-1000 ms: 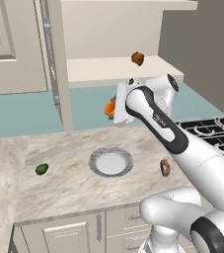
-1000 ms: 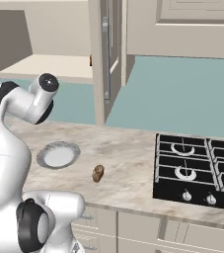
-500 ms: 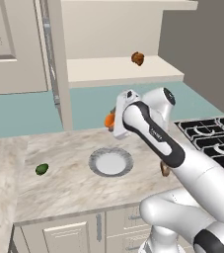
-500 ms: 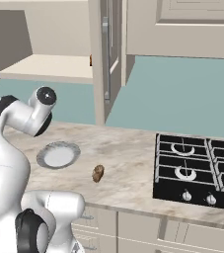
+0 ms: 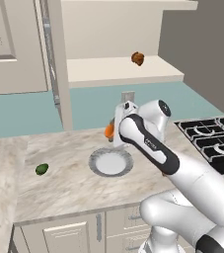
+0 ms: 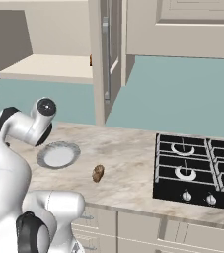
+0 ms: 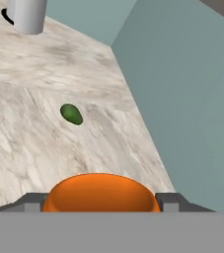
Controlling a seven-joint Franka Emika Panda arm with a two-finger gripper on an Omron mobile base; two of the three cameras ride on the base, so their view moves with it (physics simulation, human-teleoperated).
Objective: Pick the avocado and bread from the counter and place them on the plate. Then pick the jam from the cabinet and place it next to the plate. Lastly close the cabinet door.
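From the left base view, the arm reaches out over the counter [image 5: 69, 183] with the gripper [image 5: 114, 132] hanging just above the far rim of the plate [image 5: 96, 169], and the jam [image 5: 109, 131] peeks out orange on its left side. The plate sits mid-counter with bare marble all around it; the avocado [image 5: 42, 169] lies well apart to the left, nearer the front edge, and the hob [image 5: 209, 143] bounds the worktop on the right. Above, the cabinet [image 5: 123, 69] stands open, its door [image 5: 54, 64] swung out edge-on, and a dark brown-orange lump [image 5: 137, 58] rests on the shelf. The right base view gives what the first hides: the bread [image 6: 98, 173] lying on the marble between the plate [image 6: 44, 160] and the hob [image 6: 197, 168], close to the front edge, with the open door [image 6: 106, 59] dropping almost to the backsplash (the arm's own bulk covers the jar from this side). In the hand view the jam [image 7: 101, 193] fills the bottom between the two fingertips [image 7: 30, 202], which press against its sides, spread only as wide as the jar. Beyond it stretches open marble with the avocado [image 7: 71, 113] alone on it, the teal wall running along the right edge, and a grey cylinder [image 7: 28, 15] standing at the top left.
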